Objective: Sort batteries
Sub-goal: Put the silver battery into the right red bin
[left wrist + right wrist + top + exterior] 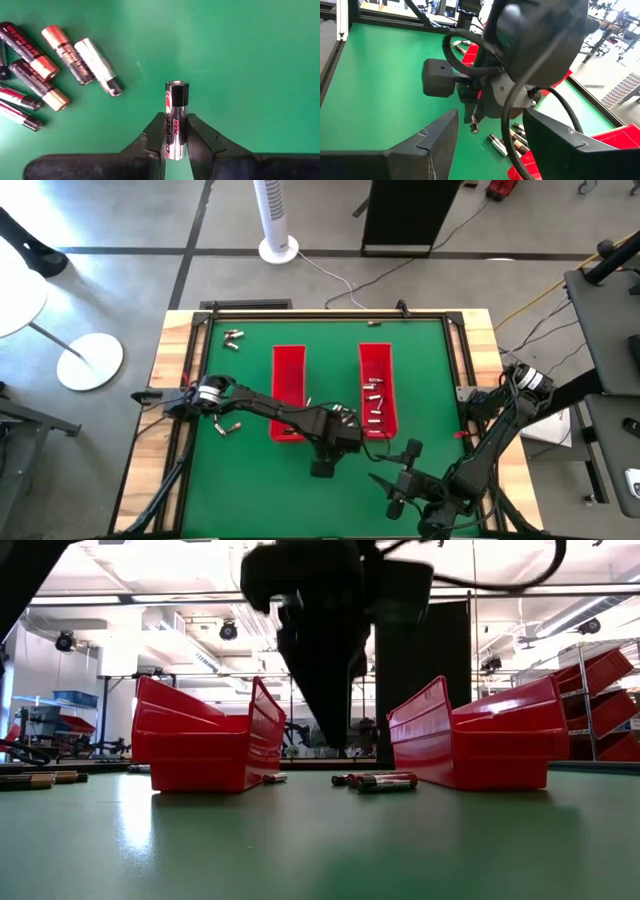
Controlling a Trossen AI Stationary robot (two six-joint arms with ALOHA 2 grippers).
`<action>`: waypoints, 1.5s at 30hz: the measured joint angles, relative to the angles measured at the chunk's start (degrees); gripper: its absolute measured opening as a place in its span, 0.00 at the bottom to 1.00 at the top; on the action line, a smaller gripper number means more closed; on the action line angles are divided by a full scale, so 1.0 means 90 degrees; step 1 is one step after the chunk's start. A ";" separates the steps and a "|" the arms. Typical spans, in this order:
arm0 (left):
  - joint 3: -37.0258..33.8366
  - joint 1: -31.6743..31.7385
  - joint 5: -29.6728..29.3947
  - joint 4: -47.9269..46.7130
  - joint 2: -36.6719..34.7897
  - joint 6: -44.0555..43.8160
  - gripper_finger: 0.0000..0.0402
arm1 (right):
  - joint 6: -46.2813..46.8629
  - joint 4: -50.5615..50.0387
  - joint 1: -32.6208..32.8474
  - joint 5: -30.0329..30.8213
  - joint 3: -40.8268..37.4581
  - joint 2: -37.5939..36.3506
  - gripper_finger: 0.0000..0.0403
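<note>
Nearest the left wrist camera, we saw the left gripper (176,142) clamped on a single battery (176,120), silver with a black cap and red lettering; we could read "MAX" along its side and nothing more. Past it on the green mat (250,60), a loose cluster of batteries (55,70) lay flat, some copper-topped with dark bodies, one silver with a black end; their printing was too small for us to read. From above, we saw two long red trays: the left tray (288,380) showed a battery or two at its near end, while the right tray (377,375) held several batteries in its nearer half. We also noted a few batteries near the mat's far left corner (233,337) and a few by its left edge (228,426). The left gripper (335,438) hung above the mat between the trays' near ends. The right gripper (400,480) waited near the mat's front edge, its fingers (427,145) partly open with nothing between them.
</note>
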 joint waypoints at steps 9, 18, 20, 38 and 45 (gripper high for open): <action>0.0030 -0.0489 -0.0005 -0.0041 -0.0012 -0.1064 0.09 | -0.0003 0.0021 0.0001 -0.0038 0.0000 0.0000 0.53; -0.0020 -0.0865 -0.0012 0.0347 0.0032 -0.1864 0.09 | 0.0000 0.0039 0.0005 -0.0165 0.0002 0.0000 0.53; -0.0056 -0.0885 -0.0007 0.0474 0.0032 -0.1910 0.09 | 0.0000 0.0037 0.0005 -0.0170 0.0006 0.0000 0.53; -0.0676 -0.0942 -0.0017 0.1222 0.0034 -0.2133 0.09 | -0.0017 0.0007 0.0002 -0.0229 0.0006 -0.0002 0.54; -0.0727 -0.1015 0.0018 0.1308 0.0078 -0.1947 0.09 | -0.0054 0.0002 0.0002 -0.0204 0.0006 -0.0001 0.54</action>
